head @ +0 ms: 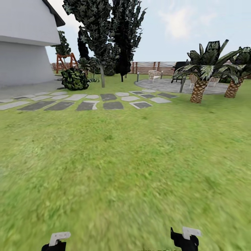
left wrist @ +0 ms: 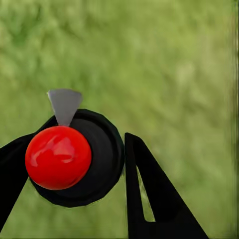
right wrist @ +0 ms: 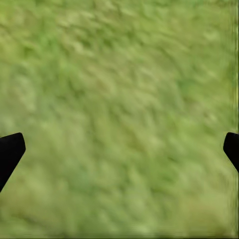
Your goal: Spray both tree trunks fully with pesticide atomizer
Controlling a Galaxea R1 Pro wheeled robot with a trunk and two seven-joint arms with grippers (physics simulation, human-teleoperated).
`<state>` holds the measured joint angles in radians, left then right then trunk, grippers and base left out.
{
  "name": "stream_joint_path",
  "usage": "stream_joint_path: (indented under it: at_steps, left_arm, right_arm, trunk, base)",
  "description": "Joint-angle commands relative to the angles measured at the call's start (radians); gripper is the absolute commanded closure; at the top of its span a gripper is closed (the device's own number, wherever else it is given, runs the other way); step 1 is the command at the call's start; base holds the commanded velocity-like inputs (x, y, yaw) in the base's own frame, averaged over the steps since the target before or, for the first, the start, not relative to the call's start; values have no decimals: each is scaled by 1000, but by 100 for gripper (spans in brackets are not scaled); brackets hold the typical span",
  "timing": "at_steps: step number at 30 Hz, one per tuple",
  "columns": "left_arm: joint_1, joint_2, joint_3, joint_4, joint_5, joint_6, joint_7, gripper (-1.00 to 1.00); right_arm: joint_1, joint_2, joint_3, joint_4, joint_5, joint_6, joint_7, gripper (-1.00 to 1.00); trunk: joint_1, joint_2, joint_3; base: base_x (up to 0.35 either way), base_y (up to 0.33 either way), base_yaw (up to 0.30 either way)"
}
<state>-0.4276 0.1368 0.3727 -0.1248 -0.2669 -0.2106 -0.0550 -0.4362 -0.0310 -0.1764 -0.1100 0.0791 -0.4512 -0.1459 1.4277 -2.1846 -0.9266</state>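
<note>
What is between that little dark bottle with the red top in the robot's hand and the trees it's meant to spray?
The left gripper holds the dark red-topped bottle. Ahead lies open green lawn, then grey stepping stones. No pale thick-trunked tree can be made out in these pictures, so the rest of the way cannot be judged.

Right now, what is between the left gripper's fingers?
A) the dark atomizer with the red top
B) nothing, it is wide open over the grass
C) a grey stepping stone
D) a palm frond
A: in the left wrist view the left gripper has its black fingers on either side of the pesticide atomizer, whose red top and dark round body sit between them above the lawn.
</note>
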Motion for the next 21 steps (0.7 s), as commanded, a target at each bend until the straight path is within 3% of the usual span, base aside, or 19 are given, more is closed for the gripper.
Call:
stream_joint_path:
  at_steps: [1, 11, 21]
  left_arm:
    - [0, 1, 8, 1, -9, -4, -5, 100]
    - [1, 4, 10, 1, -11, -3, -3, 100]
    - [1, 6, 11, 1, -11, -3, -3, 100]
  right_arm:
    - [-1, 0, -6, 1, 8, -3, -3, -100]
    - [-1, 0, -6, 1, 8, -3, -3, -100]
    - [-1, 0, -6, 1, 8, -3, -3, -100]
  trunk:
    - [0, 0, -1]
    - [0, 0, -1]
    - [0, 0, -1]
  base:
    - [0, -106, -300]
    - [10, -243, -300]
    - [132, -266, -300]
